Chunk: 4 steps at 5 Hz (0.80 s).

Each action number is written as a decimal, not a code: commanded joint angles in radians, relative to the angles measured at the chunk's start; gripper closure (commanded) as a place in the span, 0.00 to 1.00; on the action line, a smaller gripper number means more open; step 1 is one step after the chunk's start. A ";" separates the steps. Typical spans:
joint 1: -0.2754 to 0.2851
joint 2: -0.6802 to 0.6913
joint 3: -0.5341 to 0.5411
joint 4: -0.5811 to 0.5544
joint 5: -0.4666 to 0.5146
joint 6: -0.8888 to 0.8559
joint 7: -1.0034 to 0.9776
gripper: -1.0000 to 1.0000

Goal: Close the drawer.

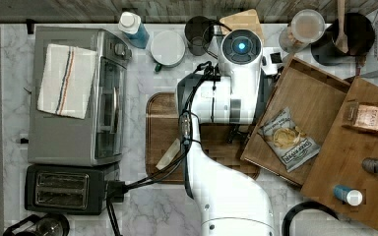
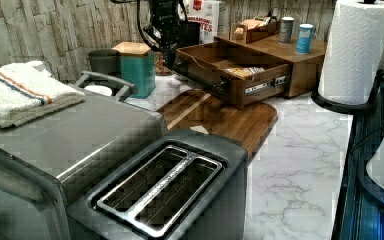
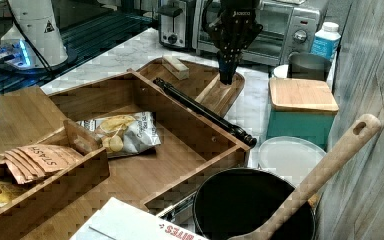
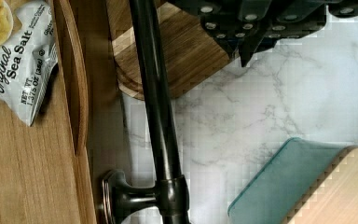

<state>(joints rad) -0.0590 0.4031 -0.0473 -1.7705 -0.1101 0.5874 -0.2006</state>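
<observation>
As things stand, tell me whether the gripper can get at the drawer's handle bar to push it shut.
Probably yes. The gripper hangs just in front of the open drawer, close to its dark handle bar. Between them I see nothing but the low serving tray, so the way looks free.

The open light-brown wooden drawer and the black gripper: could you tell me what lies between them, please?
In the right view, only a strip of the dark wooden serving tray separates the gripper from the drawer and its black bar handle.
</observation>
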 commanded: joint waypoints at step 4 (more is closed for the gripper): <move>-0.056 0.105 -0.005 0.167 0.015 -0.085 -0.059 1.00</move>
<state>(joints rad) -0.0720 0.5723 -0.0409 -1.6270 -0.1092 0.4600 -0.2004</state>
